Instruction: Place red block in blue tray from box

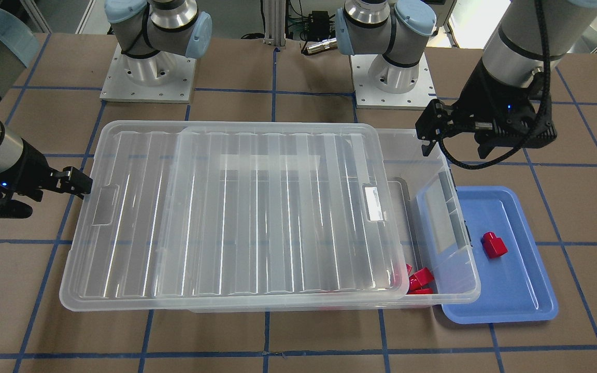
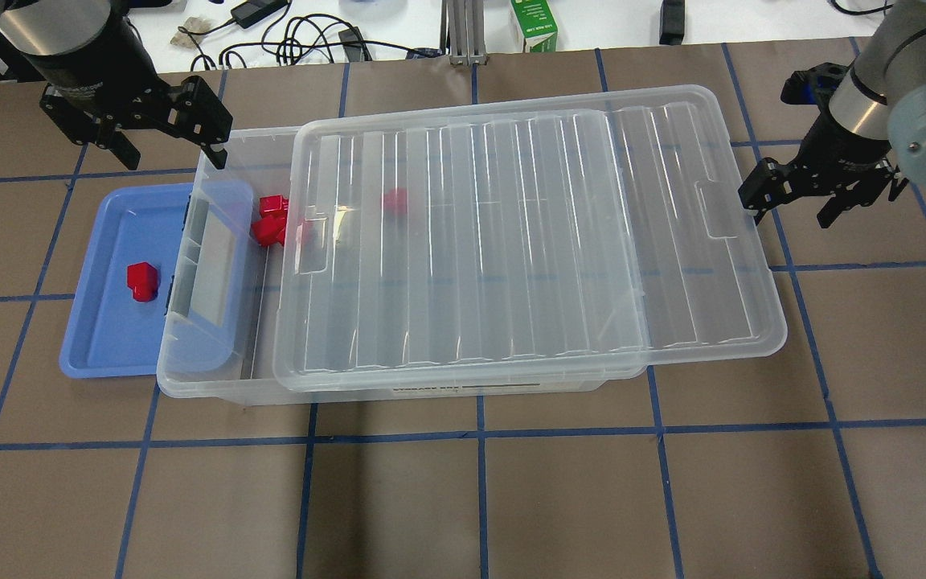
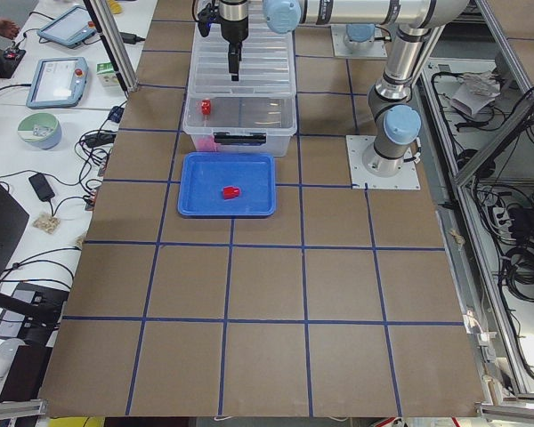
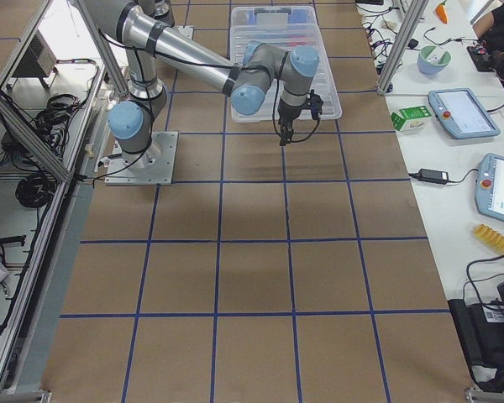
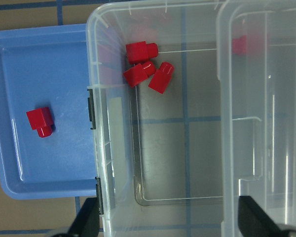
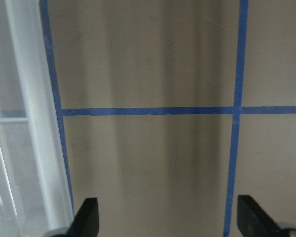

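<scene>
The red block (image 1: 494, 245) lies alone in the blue tray (image 1: 516, 280), also seen overhead (image 2: 141, 281) and in the left wrist view (image 5: 40, 121). The tray (image 2: 109, 338) sits tucked under the open end of the clear box (image 2: 214, 386). The ribbed lid (image 2: 527, 233) is slid aside and leaves that end uncovered. My left gripper (image 2: 174, 153) is open and empty, above the far corner of the box's open end (image 5: 170, 222). My right gripper (image 2: 792, 213) is open and empty beside the lid's other end (image 6: 170, 222).
Three similar red blocks (image 2: 272, 221) bunch together in the box's uncovered corner (image 5: 145, 71). Another red block (image 2: 395, 201) shows dimly under the lid. The arm bases (image 1: 148, 77) stand behind the box. Brown table with blue tape lines lies all around.
</scene>
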You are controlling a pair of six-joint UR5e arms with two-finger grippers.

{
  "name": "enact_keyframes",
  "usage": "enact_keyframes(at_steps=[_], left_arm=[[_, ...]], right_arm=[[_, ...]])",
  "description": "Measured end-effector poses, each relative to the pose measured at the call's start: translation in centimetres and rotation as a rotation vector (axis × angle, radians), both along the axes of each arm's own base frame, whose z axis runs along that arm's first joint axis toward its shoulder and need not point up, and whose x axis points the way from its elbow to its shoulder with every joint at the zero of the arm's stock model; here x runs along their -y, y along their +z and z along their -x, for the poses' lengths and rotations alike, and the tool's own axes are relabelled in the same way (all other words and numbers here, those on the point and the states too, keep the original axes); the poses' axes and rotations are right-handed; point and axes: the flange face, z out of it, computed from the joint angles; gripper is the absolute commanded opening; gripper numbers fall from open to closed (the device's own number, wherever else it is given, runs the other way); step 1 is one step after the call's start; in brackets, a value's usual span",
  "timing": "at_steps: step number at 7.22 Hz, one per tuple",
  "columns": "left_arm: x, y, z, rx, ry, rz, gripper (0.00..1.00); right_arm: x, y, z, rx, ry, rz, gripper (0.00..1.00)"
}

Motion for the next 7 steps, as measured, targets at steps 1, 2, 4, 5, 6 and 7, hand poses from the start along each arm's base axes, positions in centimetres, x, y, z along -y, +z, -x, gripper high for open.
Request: enact_keyframes(at_steps=[1, 2, 4, 5, 6, 7], left_arm=[[-0.8, 0.1, 0.2, -0.001, -0.002, -0.016, 1.0], [-1.1, 0.2, 0.4, -0.005, -0.001, -0.022, 1.0], [-1.9, 1.3, 0.9, -0.008, -0.012, -0.002, 1.0], [-2.4, 1.9, 1.1, -0.005, -0.019, 0.01, 1.0], [-2.6, 2.2, 1.1, -0.006, -0.022, 0.019, 1.0], [-2.8, 2.5, 1.1, -0.006, -0.023, 0.026, 1.0]], right_arm=[[0.0, 0.0, -2.3, -0.006, -0.01, 0.0, 1.0], [-0.1, 0.2, -5.0, -0.013, -0.019, 0.004, 1.0], [-0.5, 0.7, -9.1, -0.021, -0.025, 0.024, 1.0], [-0.6, 0.8, -10.1, -0.024, -0.023, 0.028, 1.0], [-0.6, 1.0, -10.6, -0.029, -0.022, 0.033, 1.0], [-0.3, 1.8, -10.8, -0.031, -0.018, 0.053, 1.0]])
